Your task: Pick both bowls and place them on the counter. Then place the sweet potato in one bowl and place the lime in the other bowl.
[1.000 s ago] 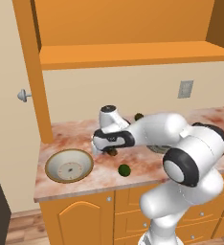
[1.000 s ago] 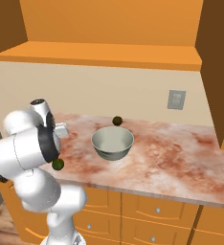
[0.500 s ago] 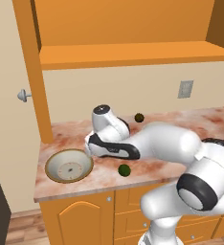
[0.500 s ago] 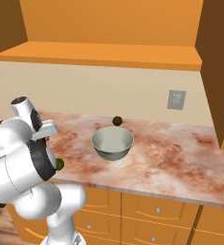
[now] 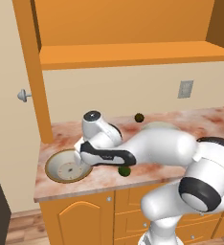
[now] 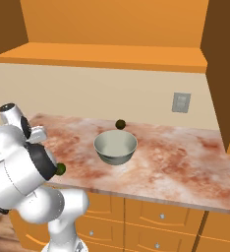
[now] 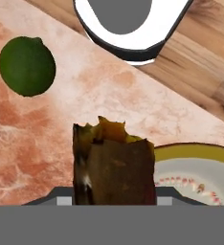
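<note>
Surface (image 5: 190, 122): mottled pinkish marble, extending beneath the gripper. Grey-green bowl (image 6: 115, 146): upright on the surface, well away from the gripper toward the far end. Cream bowl (image 5: 65, 166): tan-rimmed, resting on the surface just below and beside the gripper; the hand view shows its rim (image 7: 200, 153) next to the load. Gripper (image 5: 81, 155): closed on the sweet potato (image 7: 115, 162), whose ragged brown end stands up between the finger tips in the hand view. Lime (image 5: 124, 170): on the surface near the front edge, a short way behind the gripper along the arm. Olive-brown ball (image 5: 139, 117): near the back wall, well apart from the gripper.

Step in hand, as judged: both bowls stand on the surface, and the sweet potato is being carried to the cream bowl. The next move calls for centring over the bowl's well, lowering, and opening the jaws.

The hand view alone resolves the grasp; the right base view alone shows the grey-green bowl unobstructed, the arm hiding most of it in the left base view.
</note>
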